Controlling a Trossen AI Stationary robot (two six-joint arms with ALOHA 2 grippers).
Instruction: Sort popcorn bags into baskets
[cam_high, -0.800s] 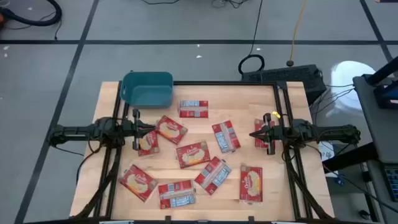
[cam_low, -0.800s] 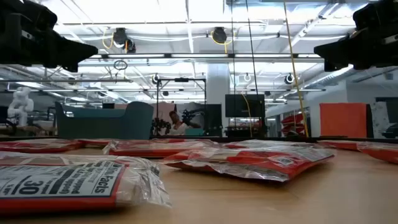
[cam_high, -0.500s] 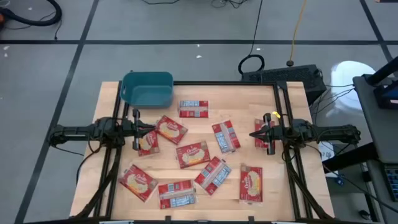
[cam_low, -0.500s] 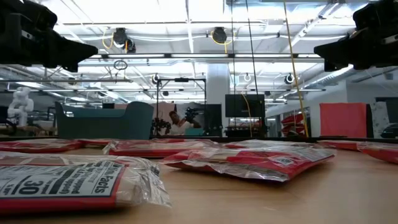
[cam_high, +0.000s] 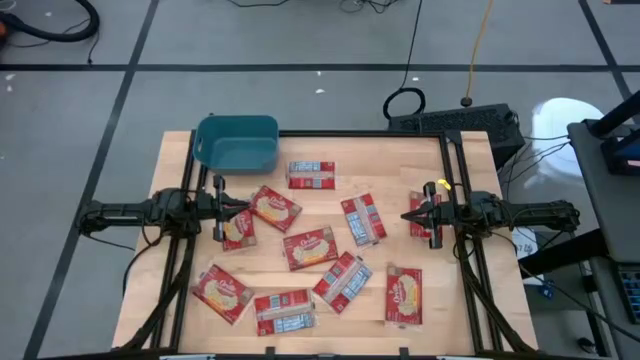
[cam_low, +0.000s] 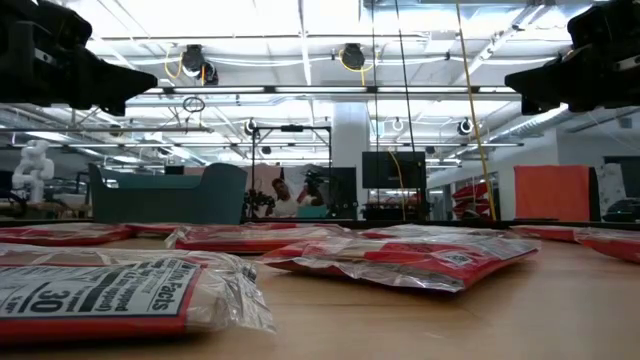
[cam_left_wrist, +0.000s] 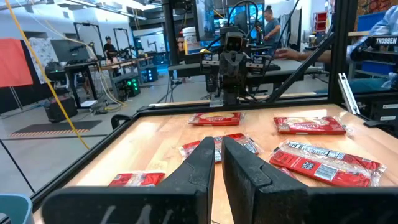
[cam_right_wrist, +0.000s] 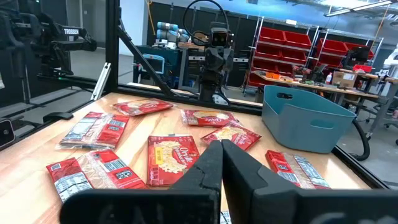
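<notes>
Across the table (cam_high: 420, 160), popcorn bags (cam_high: 310, 248) lie scattered, basket (cam_high: 237, 143) at 11 o'clock; both end effectors, left (cam_high: 246, 208) and right (cam_high: 405, 216), pinched together, empty. Packets look light, crinkly, slippery; pinch an edge

The right arm hides part of one popcorn bag (cam_high: 416, 226).

In the low view, "30" and part of a word ending "Facts" can be read on the pale label of the nearest popcorn bag (cam_low: 100, 300). "TROSSEN" is printed on a dark arm link (cam_left_wrist: 380, 41) in the left wrist view. A script brand is seen on a yellow-faced bag (cam_right_wrist: 172, 155) and reads "Orville".
</notes>
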